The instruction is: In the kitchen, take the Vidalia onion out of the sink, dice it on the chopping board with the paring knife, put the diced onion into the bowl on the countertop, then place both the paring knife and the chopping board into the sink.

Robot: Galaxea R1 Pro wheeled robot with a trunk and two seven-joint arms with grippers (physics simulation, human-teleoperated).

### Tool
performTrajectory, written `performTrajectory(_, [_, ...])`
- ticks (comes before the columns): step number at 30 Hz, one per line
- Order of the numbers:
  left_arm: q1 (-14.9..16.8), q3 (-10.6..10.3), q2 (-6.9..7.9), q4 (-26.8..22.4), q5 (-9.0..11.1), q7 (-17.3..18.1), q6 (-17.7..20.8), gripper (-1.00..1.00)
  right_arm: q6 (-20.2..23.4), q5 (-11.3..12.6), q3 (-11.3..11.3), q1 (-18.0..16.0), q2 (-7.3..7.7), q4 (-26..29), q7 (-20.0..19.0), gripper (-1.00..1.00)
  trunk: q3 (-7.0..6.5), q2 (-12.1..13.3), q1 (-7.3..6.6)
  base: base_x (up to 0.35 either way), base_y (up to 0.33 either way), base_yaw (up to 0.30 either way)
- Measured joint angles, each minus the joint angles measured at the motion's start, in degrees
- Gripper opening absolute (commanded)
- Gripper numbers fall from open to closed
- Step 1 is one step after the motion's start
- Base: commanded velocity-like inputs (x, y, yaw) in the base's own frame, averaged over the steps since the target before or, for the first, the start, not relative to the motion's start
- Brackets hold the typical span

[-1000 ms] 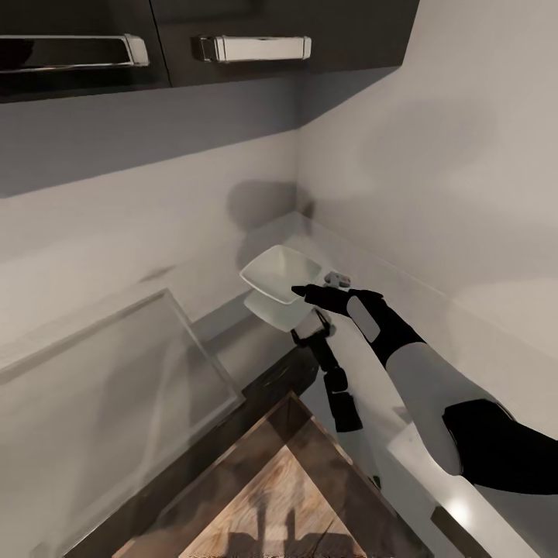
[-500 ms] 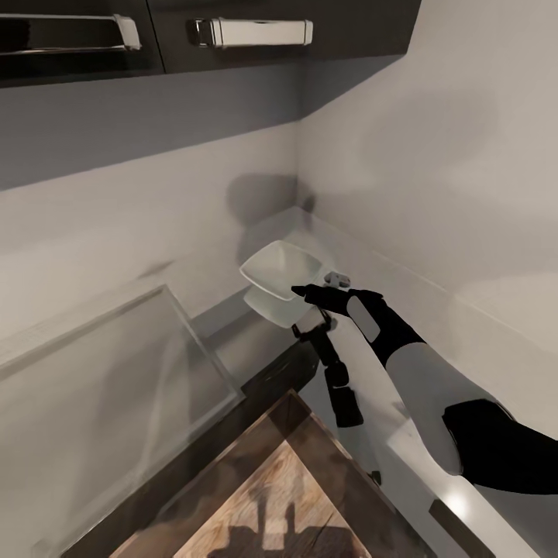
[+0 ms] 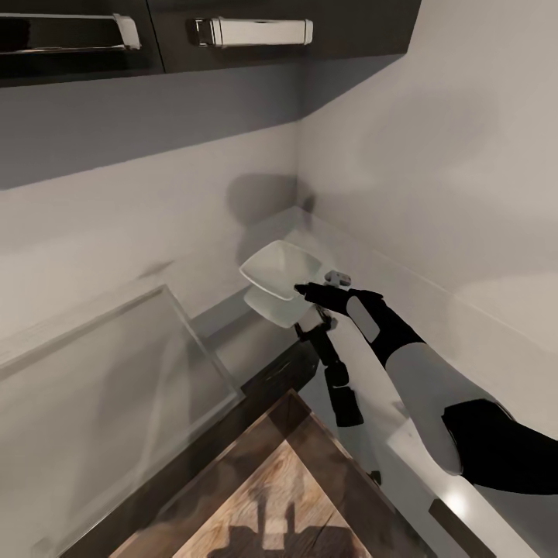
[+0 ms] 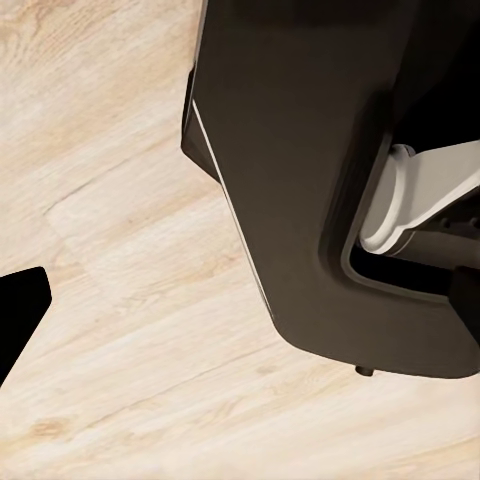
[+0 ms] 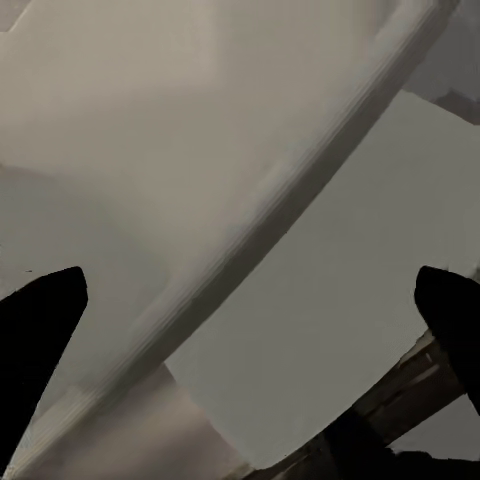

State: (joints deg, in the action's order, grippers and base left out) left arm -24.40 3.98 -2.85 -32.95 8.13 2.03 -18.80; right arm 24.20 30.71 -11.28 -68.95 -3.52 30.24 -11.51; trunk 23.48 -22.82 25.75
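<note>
The right gripper, black with a grey wrist band, reached at the near rim of the shallow white squarish bowl; from the head view its fingertips sat at or just over that rim, contact could not be told. In the right wrist view two black fingertips stood far apart at opposite edges, so the jaws were spread wide with nothing between them but the bowl's pale wall seen close up, and nothing was gripped. The bowl sat in the corner of the glossy grey countertop, near where the two pale walls meet, its reflection showing just under it. Versus a second ago the gripper was almost unchanged, its tip drew back very slightly from the bowl, and the bowl was in the same spot; the whole head view had shifted a little, cabinet handles sitting higher, so the camera moved. Outward from there, the white and black right forearm ran back to the lower right, with its dark reflection on the counter below it. A pale rectangular framed panel lay to the left on the worktop, dark upper cabinets with a chrome handle hung above, and wood-grain floor showed at the bottom. The left wrist view showed light wooden floor and a dark robot body part; one black fingertip was visible at the edge, opening could not be told.
</note>
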Motion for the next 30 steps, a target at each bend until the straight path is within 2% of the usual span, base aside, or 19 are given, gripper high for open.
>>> performTrajectory(16, [0.00,0.00,0.00,0.00,-0.03,0.00,-0.07,1.00,-0.40,-0.08,0.05,0.09,0.08,-0.01,-0.03,-1.00,-0.05,0.00,0.00,0.000,0.000,0.000])
performTrajectory(30, [0.00,0.00,0.00,-0.05,-0.06,-0.01,-0.08,1.00,-0.40,-0.13,0.01,0.09,0.09,-0.02,0.18,-1.00,-1.21,0.00,0.00,0.000,0.000,0.000])
